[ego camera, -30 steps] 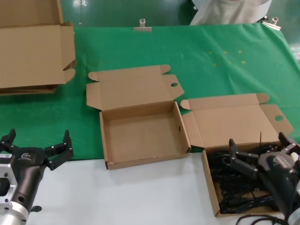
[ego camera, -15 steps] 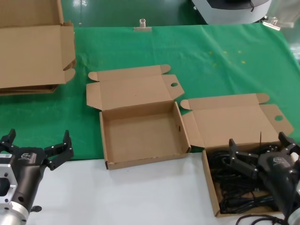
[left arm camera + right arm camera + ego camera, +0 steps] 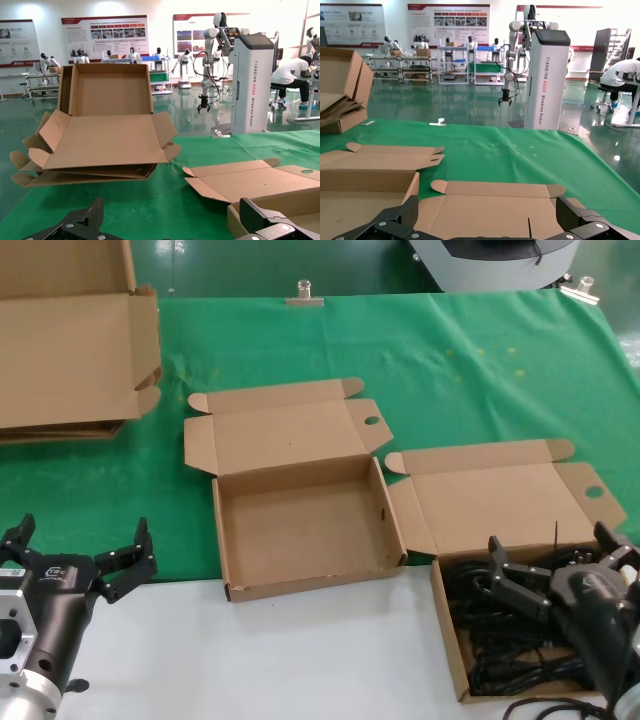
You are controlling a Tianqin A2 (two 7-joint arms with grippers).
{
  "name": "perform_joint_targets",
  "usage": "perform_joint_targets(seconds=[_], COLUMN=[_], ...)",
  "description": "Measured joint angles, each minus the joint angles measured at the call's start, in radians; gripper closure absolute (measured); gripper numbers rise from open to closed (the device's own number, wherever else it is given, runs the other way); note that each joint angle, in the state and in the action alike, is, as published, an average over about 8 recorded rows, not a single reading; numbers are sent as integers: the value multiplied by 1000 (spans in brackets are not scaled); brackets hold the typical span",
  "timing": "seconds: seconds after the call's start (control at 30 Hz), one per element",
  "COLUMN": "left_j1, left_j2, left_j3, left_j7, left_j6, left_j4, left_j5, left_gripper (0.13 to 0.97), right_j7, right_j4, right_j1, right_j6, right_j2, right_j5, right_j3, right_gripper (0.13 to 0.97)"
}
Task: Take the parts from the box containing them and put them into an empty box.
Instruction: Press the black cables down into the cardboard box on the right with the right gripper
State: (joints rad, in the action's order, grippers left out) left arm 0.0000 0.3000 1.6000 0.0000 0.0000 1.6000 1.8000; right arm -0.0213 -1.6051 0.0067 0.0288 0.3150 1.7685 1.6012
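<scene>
A shallow brown cardboard mailer box (image 3: 447, 635) at the near right holds the thin black looped power cords (image 3: 500, 640); the right gripper (image 3: 552, 568) hovers just above them, fingers spread wide and holding nothing; an identical empty brown cardboard box (image 3: 300, 585) sits to its left on the green cloth (image 3: 450, 380) — lid folded back; the left gripper (image 3: 78, 552) waits at the near left, fingers open

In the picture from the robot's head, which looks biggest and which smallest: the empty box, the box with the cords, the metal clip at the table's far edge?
1. The empty box and the box with the cords look alike; the latter is partly hidden by the right gripper.
2. The metal clip, though farthest away.
</scene>
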Motion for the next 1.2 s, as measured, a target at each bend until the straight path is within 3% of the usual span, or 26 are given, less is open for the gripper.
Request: perform_joint_targets(seconds=[0.3, 0.6, 0.93, 1.2], left_j1=[0, 0, 0, 0], left_j2=[0, 0, 0, 0], left_j3=[0, 0, 0, 0], left_j7=[0, 0, 0, -1], left_j6=[0, 0, 0, 0], left_j4=[0, 0, 0, 0], left_j5=[0, 0, 0, 0], left_gripper=[160, 255, 441, 626], right_j7=[0, -7, -14, -76], right_j4=[0, -17, -83, -133], right_j1=[0, -5, -24, -25], right_j6=[0, -41, -80, -46], right_j2=[0, 29, 136, 337], right_j5=[0, 15, 76, 144], right_j3=[0, 35, 119, 174], right_gripper=[129, 129, 129, 129])
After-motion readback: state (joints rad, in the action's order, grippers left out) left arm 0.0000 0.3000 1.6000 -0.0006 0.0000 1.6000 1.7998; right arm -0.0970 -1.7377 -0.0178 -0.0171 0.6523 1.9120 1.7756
